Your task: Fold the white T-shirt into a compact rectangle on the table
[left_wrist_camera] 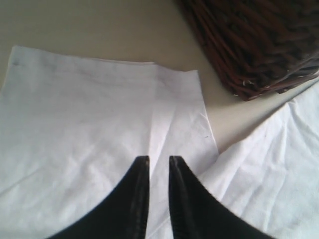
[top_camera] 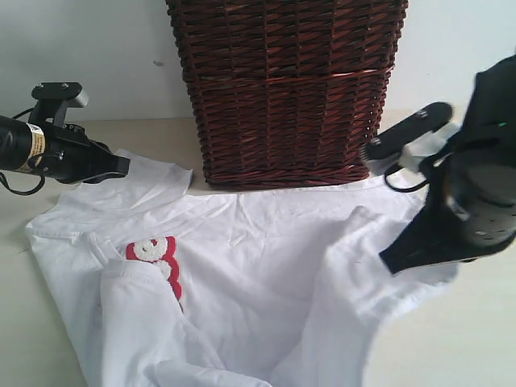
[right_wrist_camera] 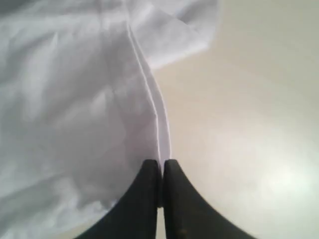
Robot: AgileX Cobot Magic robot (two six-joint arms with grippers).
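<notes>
The white T-shirt [top_camera: 266,266] is lying spread out on the desk [top_camera: 476,339], just near of a dark brown basket [top_camera: 290,89]. The far edge of the shirt is reaching the foot of the basket. The near left part of the shirt is lying folded over, and a red patch [top_camera: 161,258] with white letters is peeking out beside that fold.

The right tool [right_wrist_camera: 162,163] is sitting at the right side of the shirt. Its two black fingers are pressing together, and they are pinching the folded edge [right_wrist_camera: 149,94] of the shirt between them. The cloth there is standing up in a bump off the desk.

The left tool [left_wrist_camera: 158,159] is sitting over the far left sleeve [left_wrist_camera: 99,109], which is lying flat on the desk to the left of the basket. Its two fingers are sitting close together with a thin gap between them. It is not pinching the sleeve, only hanging over it.
</notes>
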